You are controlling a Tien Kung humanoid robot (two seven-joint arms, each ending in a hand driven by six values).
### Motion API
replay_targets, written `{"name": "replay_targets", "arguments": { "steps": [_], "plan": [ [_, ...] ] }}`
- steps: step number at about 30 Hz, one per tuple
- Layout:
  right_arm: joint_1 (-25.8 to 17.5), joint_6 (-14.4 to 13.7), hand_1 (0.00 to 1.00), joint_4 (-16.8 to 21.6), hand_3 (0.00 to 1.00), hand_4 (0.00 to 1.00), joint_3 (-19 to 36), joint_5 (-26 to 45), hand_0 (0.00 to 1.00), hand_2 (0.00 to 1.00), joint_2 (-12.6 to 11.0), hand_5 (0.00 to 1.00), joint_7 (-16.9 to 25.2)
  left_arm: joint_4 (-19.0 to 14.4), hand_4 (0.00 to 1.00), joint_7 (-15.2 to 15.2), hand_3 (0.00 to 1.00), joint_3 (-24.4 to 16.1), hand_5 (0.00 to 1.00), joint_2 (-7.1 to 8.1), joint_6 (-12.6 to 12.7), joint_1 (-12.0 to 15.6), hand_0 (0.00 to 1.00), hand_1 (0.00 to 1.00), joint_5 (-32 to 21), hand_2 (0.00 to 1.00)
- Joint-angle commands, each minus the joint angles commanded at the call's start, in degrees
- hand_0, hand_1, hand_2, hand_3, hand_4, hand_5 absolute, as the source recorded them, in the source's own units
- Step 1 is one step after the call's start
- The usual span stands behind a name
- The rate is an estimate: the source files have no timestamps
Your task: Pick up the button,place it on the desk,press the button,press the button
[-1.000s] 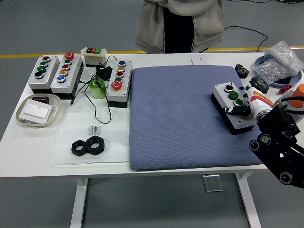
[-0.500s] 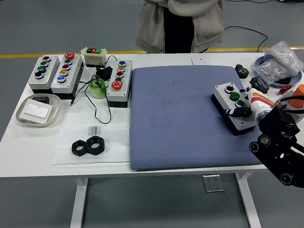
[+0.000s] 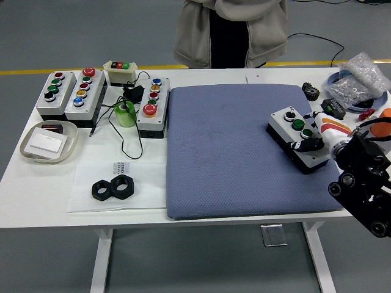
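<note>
The button box, grey-topped on a black base with 2 green buttons and a black knob, sits on the blue mat at about 3 o'clock, near the mat's right edge. The right hand comes in from 4 o'clock and its fingers lie on the box's near end, over the black side; it looks like a grip on the box, though how firmly they close around it cannot be told. The box appears tilted, its near end slightly raised off the mat. The left arm is out of view.

Risks from here, as I judge them:
- The hold is at 1 end only, so the box may pivot or slip out and drop back onto the mat
- A finger rests close to the nearer green button, so squeezing harder could press it too soon
- Just beyond the box at 2 o'clock lie a small black device, a black gear and a bag of small metal parts; a wide swing that way could knock them
- The soft mat may let the box rock when pressed

A person stands at 12 o'clock, hands off the table. The other button boxes at 10 o'clock are well apart
</note>
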Motion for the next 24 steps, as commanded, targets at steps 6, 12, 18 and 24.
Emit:
{"name": "replay_targets", "arguments": {
  "steps": [6,12,18,24],
  "plan": [
    [1.80,3.15,0.481,0.92,0.676,0.811,-3.56,1.50,0.576,0.526,-3.23,0.087,6.37,0.03,0.648,-0.01,0.834,0.08,0.998,-0.03,-0.02,-0.24,0.685,0.830,-0.28,0.891],
    [4.20,8.80,0.500,1.35,0.687,0.805,-6.94,-1.51,0.619,0.531,-5.99,0.081,14.96,0.08,0.649,0.02,0.833,0.01,0.998,-0.03,-0.02,-0.37,0.685,0.830,-0.29,0.891],
    [6.43,10.91,0.520,1.87,0.695,0.800,-9.38,-2.58,0.654,0.542,-8.14,0.070,22.09,0.09,0.647,0.02,0.833,-0.03,0.998,-0.04,0.02,-0.42,0.685,0.831,-0.32,0.891],
    [9.39,11.63,0.525,2.07,0.698,0.798,-13.11,-5.86,0.670,0.544,-9.93,0.059,28.85,0.07,0.647,0.05,0.833,0.02,0.998,-0.01,0.04,-0.55,0.686,0.832,-0.40,0.891]
  ]
}}
